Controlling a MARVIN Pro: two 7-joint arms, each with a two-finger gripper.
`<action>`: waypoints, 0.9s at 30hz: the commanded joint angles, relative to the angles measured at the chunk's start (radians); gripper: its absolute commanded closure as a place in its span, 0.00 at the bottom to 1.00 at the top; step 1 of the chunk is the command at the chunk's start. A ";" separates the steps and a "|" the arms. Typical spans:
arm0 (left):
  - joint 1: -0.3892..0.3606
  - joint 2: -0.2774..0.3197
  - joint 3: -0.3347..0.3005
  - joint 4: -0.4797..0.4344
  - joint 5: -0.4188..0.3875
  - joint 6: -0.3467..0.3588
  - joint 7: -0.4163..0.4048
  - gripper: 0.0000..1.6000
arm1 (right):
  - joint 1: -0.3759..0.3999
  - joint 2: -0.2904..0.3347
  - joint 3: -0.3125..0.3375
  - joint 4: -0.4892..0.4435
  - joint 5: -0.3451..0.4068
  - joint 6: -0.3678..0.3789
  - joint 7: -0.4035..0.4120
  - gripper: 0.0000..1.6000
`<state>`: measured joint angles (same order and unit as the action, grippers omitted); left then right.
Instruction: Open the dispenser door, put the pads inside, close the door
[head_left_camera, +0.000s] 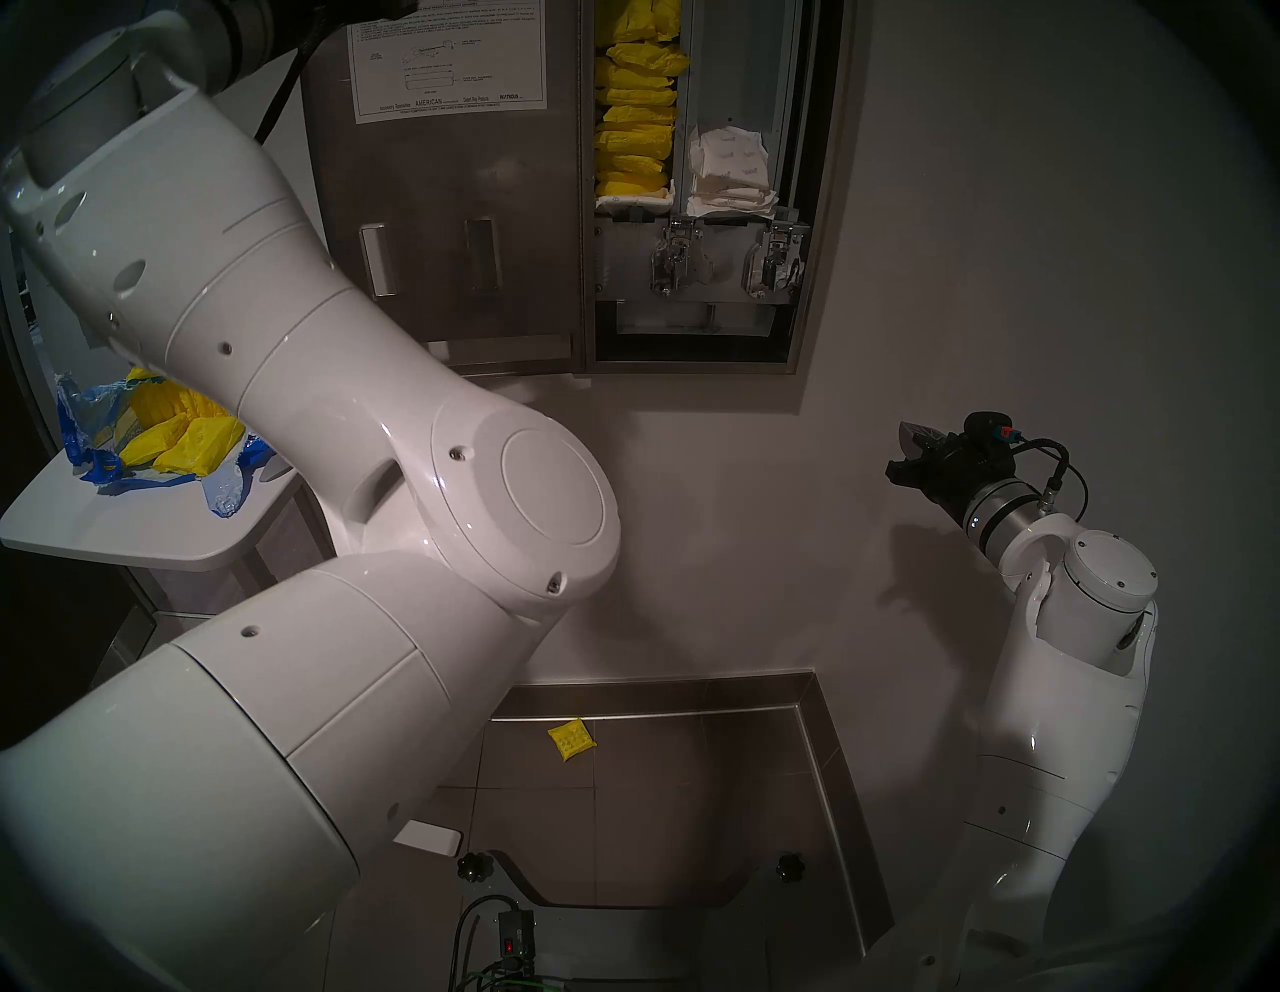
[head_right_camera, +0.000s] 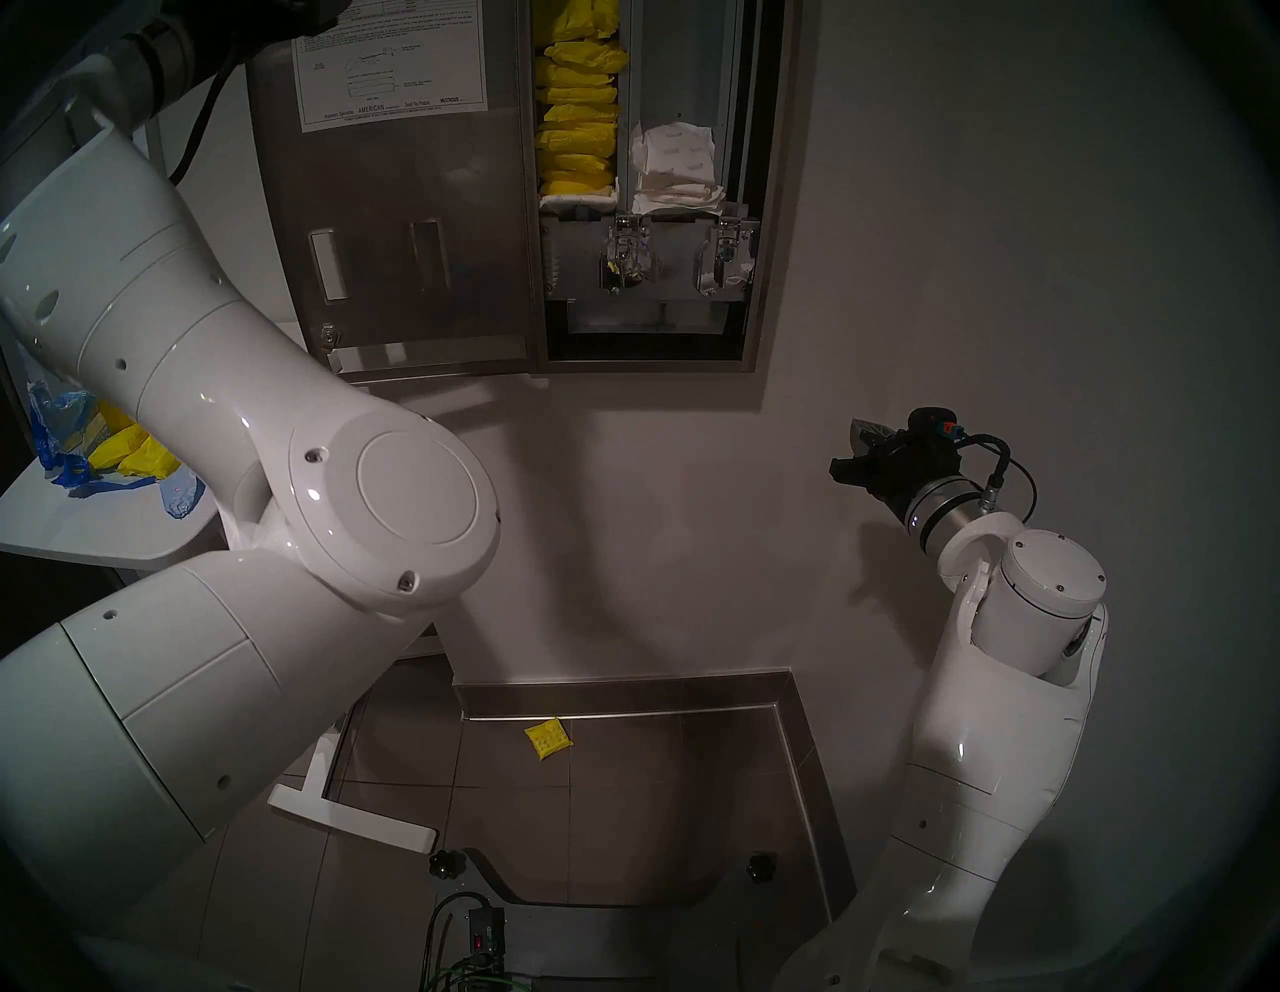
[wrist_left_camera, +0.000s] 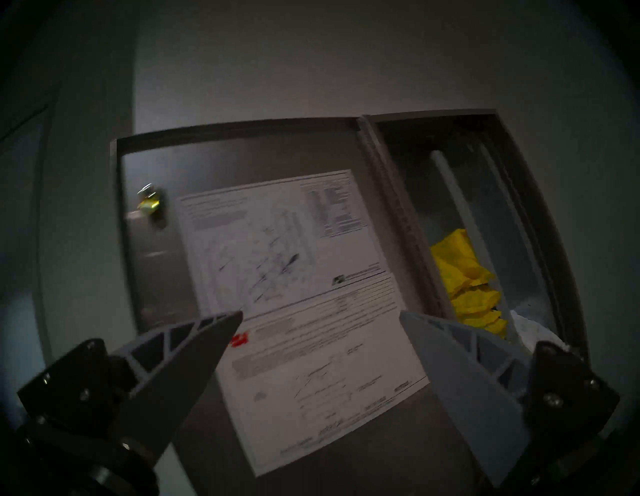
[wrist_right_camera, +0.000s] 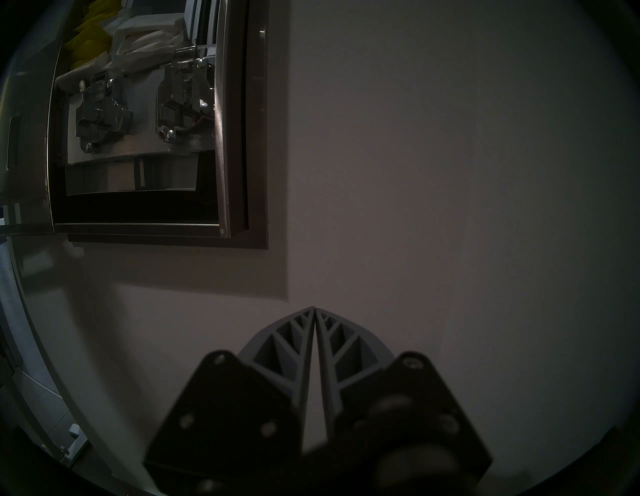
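Note:
The dispenser (head_left_camera: 817, 208) hangs on the wall with its door (head_left_camera: 443, 228) swung open to the left, the white instruction sheet (wrist_left_camera: 298, 298) on its back facing me. Yellow pads (head_left_camera: 634, 118) are stacked in the left chute; they also show in the left wrist view (wrist_left_camera: 467, 277). White packets (head_left_camera: 731, 173) lie in the right chute. More yellow pads (head_left_camera: 180, 436) lie in a torn blue bag on a white shelf. One yellow pad (head_left_camera: 572, 740) lies on the floor. My left gripper (wrist_left_camera: 320, 313) is open and empty in front of the door's back. My right gripper (wrist_right_camera: 315, 308) is shut and empty, near the wall below and right of the dispenser.
The white shelf (head_left_camera: 138, 533) stands at the left, partly hidden by my left arm (head_left_camera: 346, 429). Two metal lever mechanisms (head_left_camera: 720, 263) sit under the chutes. A tiled floor with a steel baseboard (head_left_camera: 658, 700) lies below. My base with cables (head_left_camera: 512, 935) is at the bottom.

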<state>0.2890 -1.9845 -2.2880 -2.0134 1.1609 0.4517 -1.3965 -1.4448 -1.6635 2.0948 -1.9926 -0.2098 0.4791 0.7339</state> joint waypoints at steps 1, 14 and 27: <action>0.071 -0.023 -0.009 -0.122 -0.032 0.069 -0.066 0.00 | 0.021 0.007 -0.001 -0.029 0.005 -0.008 -0.001 0.74; 0.285 -0.023 0.056 -0.337 -0.097 0.192 0.069 0.00 | 0.022 0.006 -0.001 -0.039 0.006 -0.009 -0.001 0.74; 0.390 -0.023 -0.010 -0.305 -0.100 0.064 0.260 0.00 | 0.020 0.003 -0.001 -0.047 0.007 -0.009 -0.004 0.74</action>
<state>0.5967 -2.0077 -2.2789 -2.3463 1.0916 0.6092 -1.1974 -1.4448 -1.6625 2.0946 -2.0001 -0.2086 0.4791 0.7329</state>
